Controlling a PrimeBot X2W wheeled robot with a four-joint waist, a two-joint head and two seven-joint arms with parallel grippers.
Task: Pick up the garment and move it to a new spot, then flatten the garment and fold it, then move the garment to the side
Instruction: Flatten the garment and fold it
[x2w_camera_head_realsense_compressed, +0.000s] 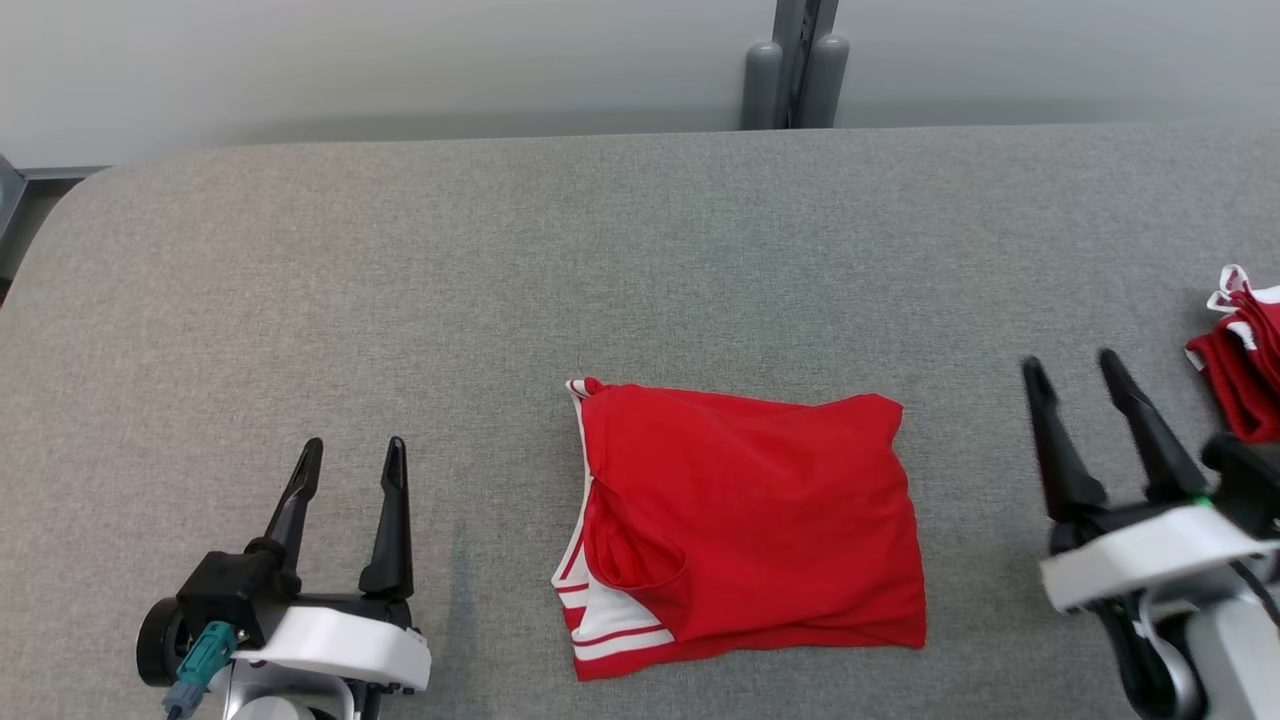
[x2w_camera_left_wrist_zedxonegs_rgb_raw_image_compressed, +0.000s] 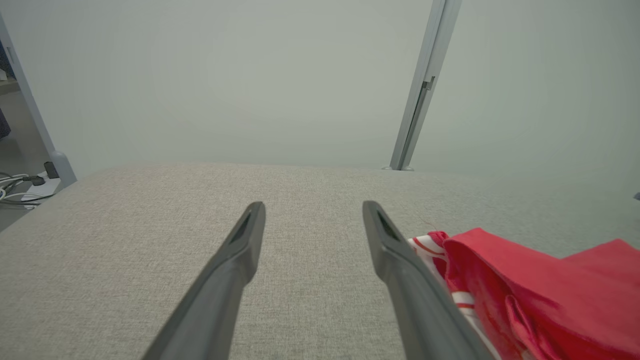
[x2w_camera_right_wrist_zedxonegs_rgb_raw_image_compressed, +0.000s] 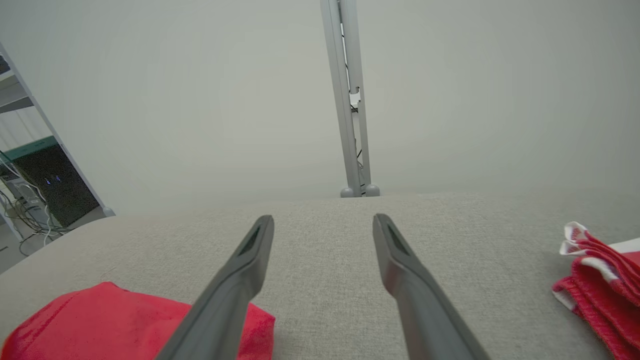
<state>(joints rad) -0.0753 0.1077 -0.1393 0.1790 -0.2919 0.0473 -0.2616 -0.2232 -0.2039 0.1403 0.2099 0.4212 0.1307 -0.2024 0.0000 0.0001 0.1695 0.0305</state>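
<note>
The red garment is lying folded into a neat block w/ white stripes showing on its left side. It is sitting in the middle of the grey surface, close to the near edge. L jaws are hanging over the near-left part of the surface, spread wide & holding nothing. R jaws are hanging on the other side of the garment, also spread wide & holding nothing. Neither is touching the cloth.

I think the folding is prob. done, so the last step is coming up: moving the garment to the side. That move is asking the jaws to go down to an edge of the block, pinch all the layers at once, & lift or slide it w/o letting the fold fall open. The cloth is looking floppy, so two grips may be working better than one.

Hard to see: R jaws are looking a bit blurry in the head view. Another red & white pile is sitting at the right edge, cut off by the picture, so I can't tell what it is. The layers under the top of the garment are hiding too.
</note>
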